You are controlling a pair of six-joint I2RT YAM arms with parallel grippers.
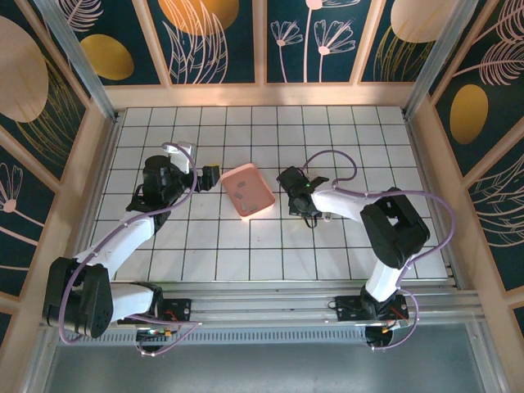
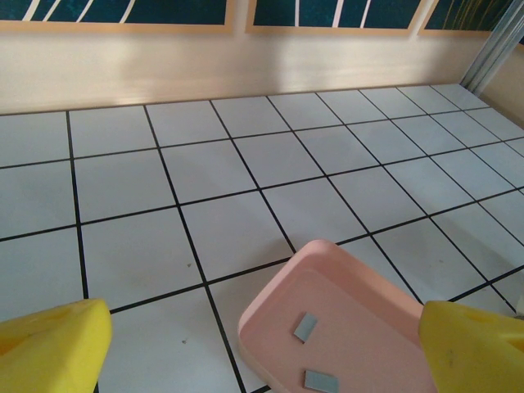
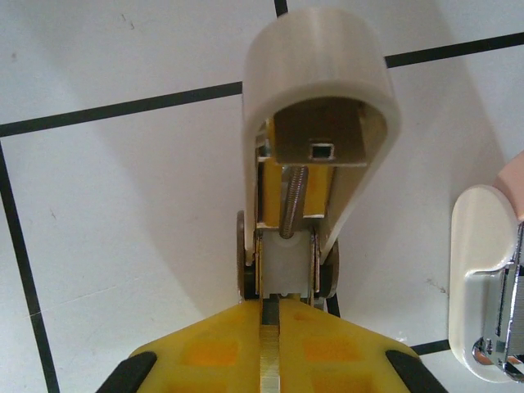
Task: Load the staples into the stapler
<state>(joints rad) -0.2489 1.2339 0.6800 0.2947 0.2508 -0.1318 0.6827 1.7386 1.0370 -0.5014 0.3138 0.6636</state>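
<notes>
My right gripper [image 3: 272, 315] is pinching tight on a thin strip of staples at the small, rounded whitish-beige stapler [image 3: 315, 106] on the white tiled table [image 3: 123, 205]. My left gripper [image 2: 262, 336] is standing spread wide, holding nothing, to the left of the flat grey metal staples [image 2: 307, 326] lying in the smooth pink tray [image 2: 327, 258].

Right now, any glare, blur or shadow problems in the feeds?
Top external: glare washes out the near edge of the tray. Left wrist: staples sharp, bright sheen on the back wall. Right wrist: stapler close and slightly soft, soft shadows around it.
</notes>
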